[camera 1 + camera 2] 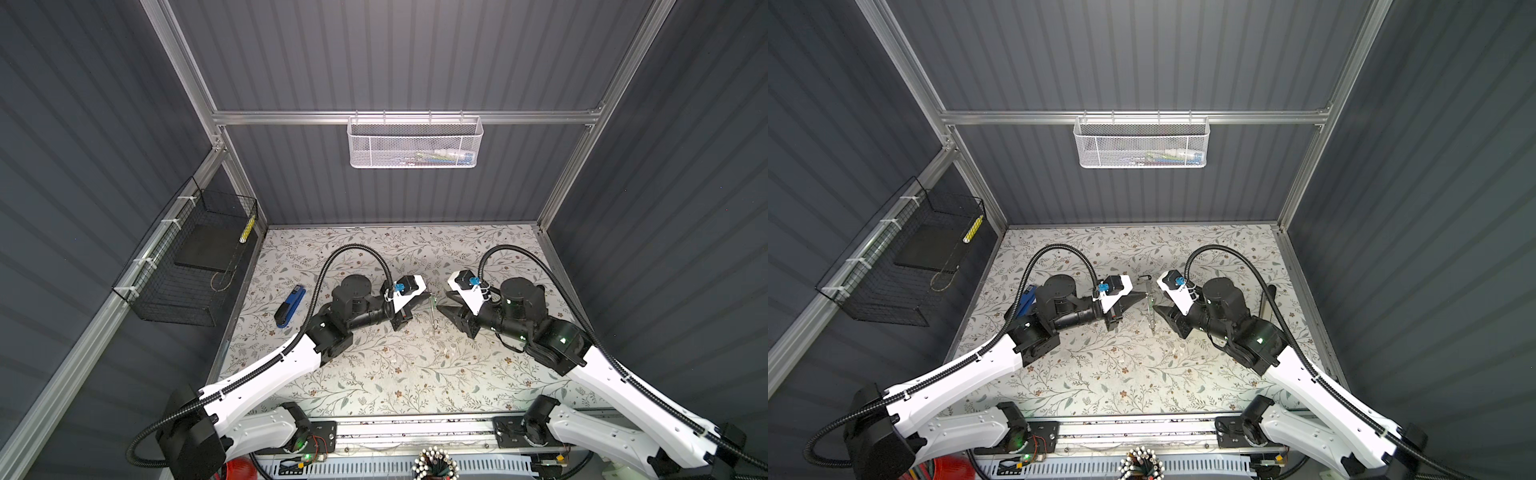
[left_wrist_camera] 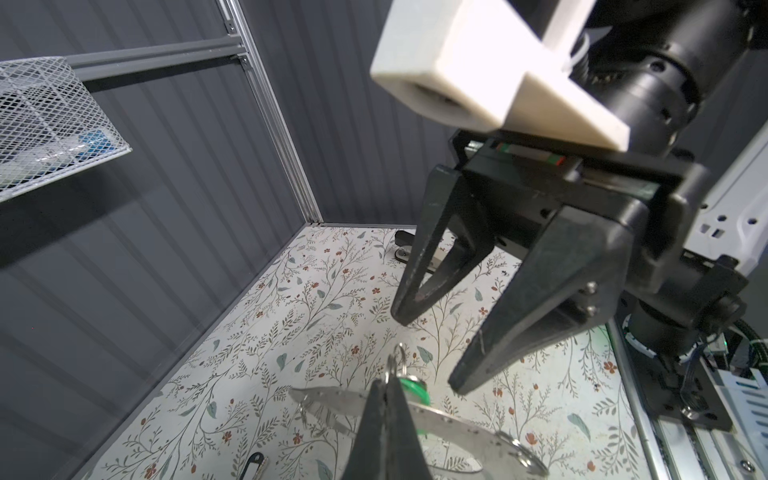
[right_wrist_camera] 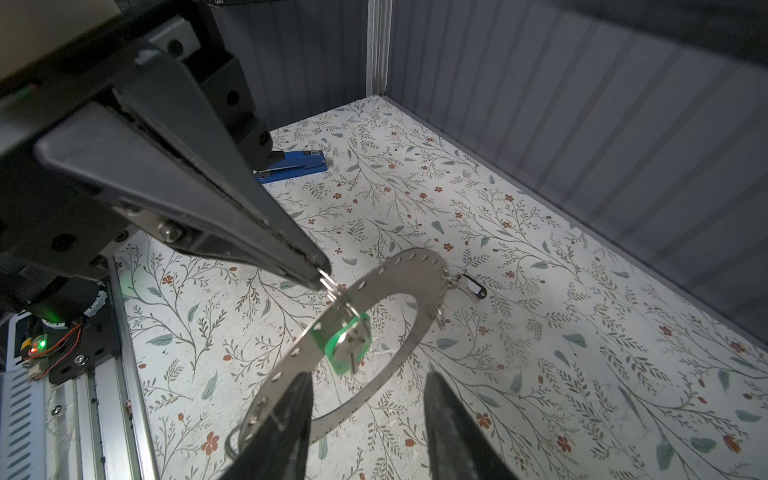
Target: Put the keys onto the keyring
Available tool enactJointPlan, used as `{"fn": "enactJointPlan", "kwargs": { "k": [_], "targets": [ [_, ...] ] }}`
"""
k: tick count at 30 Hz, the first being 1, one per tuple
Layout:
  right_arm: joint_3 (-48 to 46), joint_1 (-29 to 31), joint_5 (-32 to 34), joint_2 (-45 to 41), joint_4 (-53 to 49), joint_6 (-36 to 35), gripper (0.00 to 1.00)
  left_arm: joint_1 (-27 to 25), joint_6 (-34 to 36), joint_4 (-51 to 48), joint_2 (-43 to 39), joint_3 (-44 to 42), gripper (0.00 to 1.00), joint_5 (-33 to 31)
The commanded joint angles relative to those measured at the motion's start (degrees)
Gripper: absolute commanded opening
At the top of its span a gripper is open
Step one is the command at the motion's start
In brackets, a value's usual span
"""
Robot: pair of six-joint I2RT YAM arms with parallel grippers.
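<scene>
My left hand (image 3: 321, 271) is clamped on the green-tag key (image 3: 345, 340) by its loop, right hand (image 2: 433, 355) released; keyring (image 3: 415, 266) looks thin, stiff, slick, so I'd pinch its flat rim.

Tabletop (image 1: 395, 374) free up front, blue stapler (image 1: 289, 306) off left, keyring (image 3: 415, 259) blocking the gap between left gripper (image 3: 322, 272) and right gripper (image 2: 431, 356).

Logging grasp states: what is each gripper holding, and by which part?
The left gripper pinches the small wire loop of the green-tagged key, at the keyring's rim. The right gripper is open, holding nothing.
</scene>
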Motion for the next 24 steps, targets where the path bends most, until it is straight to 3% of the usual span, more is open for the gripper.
{"fn": "enactJointPlan", "kwargs": {
  "k": [1, 13, 21, 24],
  "targets": [
    [-0.33, 0.08, -0.76, 0.63, 5.48, 1.04, 0.46, 0.02, -4.38, 6.03, -1.46, -0.44, 0.0, -0.5],
    [1.63, 0.11, 0.48, 3.78, 5.71, 0.08, 0.38, 0.03, -6.33, 7.37, -1.02, -0.2, 0.0, -0.18],
    [1.61, 0.15, -2.39, 4.46, 8.33, -0.03, 0.35, 0.05, -7.66, 8.53, 0.3, 0.05, 0.0, -2.83],
    [1.69, 0.09, -3.14, 4.57, 8.28, -0.67, 0.29, 0.04, -8.5, 9.88, 0.9, 0.1, 0.0, -3.39]
  ]
}}
